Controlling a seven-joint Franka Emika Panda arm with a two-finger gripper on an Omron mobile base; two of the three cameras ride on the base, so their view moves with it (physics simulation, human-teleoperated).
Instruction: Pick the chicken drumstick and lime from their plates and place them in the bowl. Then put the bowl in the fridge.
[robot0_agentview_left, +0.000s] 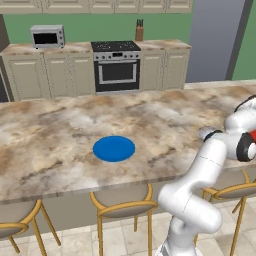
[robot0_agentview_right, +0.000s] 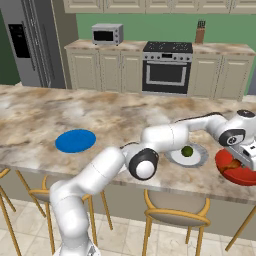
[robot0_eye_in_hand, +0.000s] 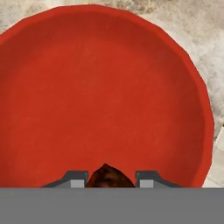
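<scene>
Gripping chicken drumstick (robot0_eye_in_hand: 108, 176), your gripper (robot0_eye_in_hand: 111, 178) hangs over red bowl (robot0_eye_in_hand: 105, 87). Lime (robot0_agentview_right: 187, 151) sits on grey plate (robot0_agentview_right: 199, 158); blue plate (robot0_agentview_left: 114, 148) bare on tabletop (robot0_agentview_left: 55, 125).

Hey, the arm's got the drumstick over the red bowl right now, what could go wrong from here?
1. The pincer holds the chicken drumstick near the red bowl's rim rather than its middle; released there, it might roll out.
2. The bowl sits close to the counter edge, so a bump could push it off.
3. The lime lies beside the arm's path; a swing might knock it.
</scene>
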